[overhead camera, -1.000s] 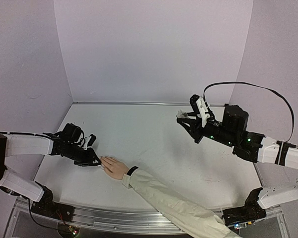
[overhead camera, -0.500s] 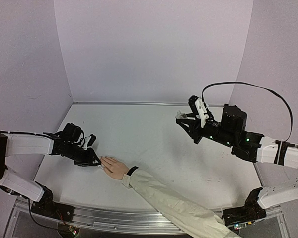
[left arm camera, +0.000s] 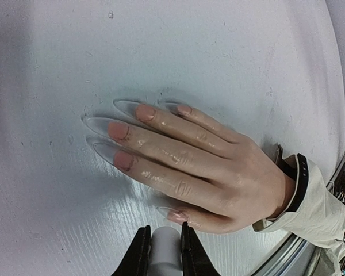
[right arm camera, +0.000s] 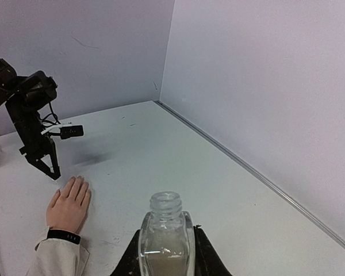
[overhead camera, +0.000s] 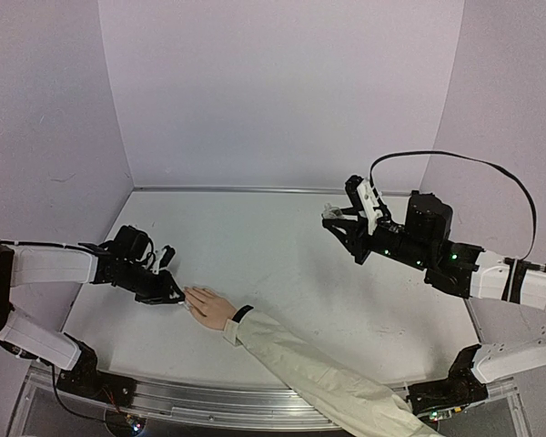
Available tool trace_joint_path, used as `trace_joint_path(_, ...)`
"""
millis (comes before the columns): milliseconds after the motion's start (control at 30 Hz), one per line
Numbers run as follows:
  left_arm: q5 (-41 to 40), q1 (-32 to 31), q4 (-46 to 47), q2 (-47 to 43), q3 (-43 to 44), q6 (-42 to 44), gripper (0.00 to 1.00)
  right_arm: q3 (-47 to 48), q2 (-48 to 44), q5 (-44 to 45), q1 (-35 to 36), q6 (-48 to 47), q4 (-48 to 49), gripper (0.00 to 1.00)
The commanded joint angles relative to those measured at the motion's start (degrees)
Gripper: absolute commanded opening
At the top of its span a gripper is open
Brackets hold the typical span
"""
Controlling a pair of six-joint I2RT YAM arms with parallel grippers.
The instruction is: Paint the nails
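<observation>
The left gripper [left arm camera: 163,236] is clamped on a white cap [left arm camera: 165,256], presumably the brush handle, though no bristles can be made out. Just ahead of it the hand [left arm camera: 218,178] lies flat on the table [left arm camera: 218,52], thumb [left arm camera: 195,218] nearest the cap. The nails [left arm camera: 118,130], long clear tips over pink beds, fan away from the gripper. Well apart, the right gripper [right arm camera: 164,256] grips an open bottle [right arm camera: 164,230] held above the table. The likely slips, as I judge them: the brush may smear skin, because each nail is a narrow target. The arm may press too hard on the fingers. The uncapped bottle may spill if it tilts.
</observation>
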Motion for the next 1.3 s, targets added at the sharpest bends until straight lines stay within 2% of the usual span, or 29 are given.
trace_joint_path(0, -0.9, 0.6, 2.8, 0.1, 2.5, 0.6, 0.0, 0.9, -0.3, -0.9, -0.3, 0.7, 4.1, 0.0)
trace_joint_path(533, 0.9, 1.1, 1.4, -5.1, -0.1, -1.1, 0.0, 0.8, 0.1, -1.0, -0.4, 0.6, 4.1, 0.0)
trace_joint_path(733, 3.4, 1.0, 2.1, -2.4, 0.2, -0.4, 0.0, 1.1, 0.6, -1.5, -0.4, 0.8, 4.1, 0.0)
trace_joint_path(1267, 4.2, 1.1, 2.9, 1.0, 1.5, 0.0, 0.0, 0.7, 0.2, -1.2, -0.5, 0.9, 4.1, 0.0)
